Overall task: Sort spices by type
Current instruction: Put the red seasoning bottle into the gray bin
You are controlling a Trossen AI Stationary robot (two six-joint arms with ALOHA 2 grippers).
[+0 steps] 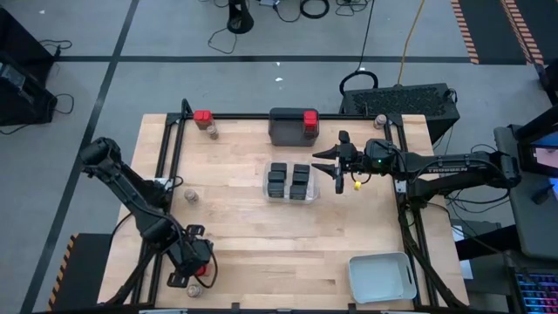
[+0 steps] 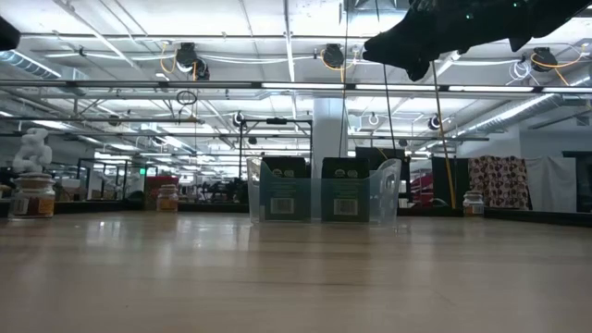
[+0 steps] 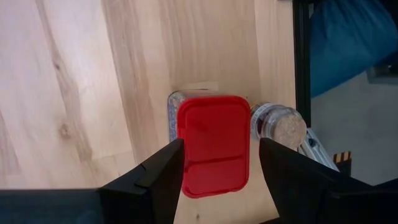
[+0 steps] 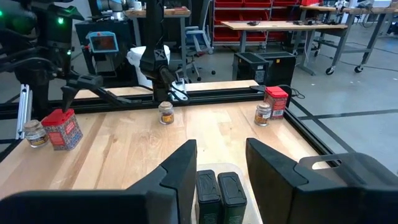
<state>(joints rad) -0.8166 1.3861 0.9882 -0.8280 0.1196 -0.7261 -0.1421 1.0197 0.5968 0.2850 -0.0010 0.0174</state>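
Observation:
My left gripper [image 3: 214, 177] stands open near the table's near left corner, pointing down. One finger is on either side of a red-topped blocky spice [image 3: 213, 144], [image 1: 202, 270]; the left wrist view shows the fingers above it [image 4: 62, 129]. A round jar [image 3: 280, 124] stands right beside that spice. My right gripper [image 4: 221, 165] is open and empty, level above the clear tray's [image 1: 267, 179] right end; the tray holds several black boxy spices [image 1: 289, 180]. Another red-topped spice [image 1: 309, 118] sits in the dark grey tray [image 1: 283, 131].
A red-topped spice [image 1: 203, 116] and a jar [image 1: 212, 132] stand at the far left. Loose jars stand at left centre [image 1: 190, 195] and far right [image 1: 380, 119]. A pale grey tray [image 1: 381, 277] lies at the near right. Black rails [image 1: 174, 157] border the table.

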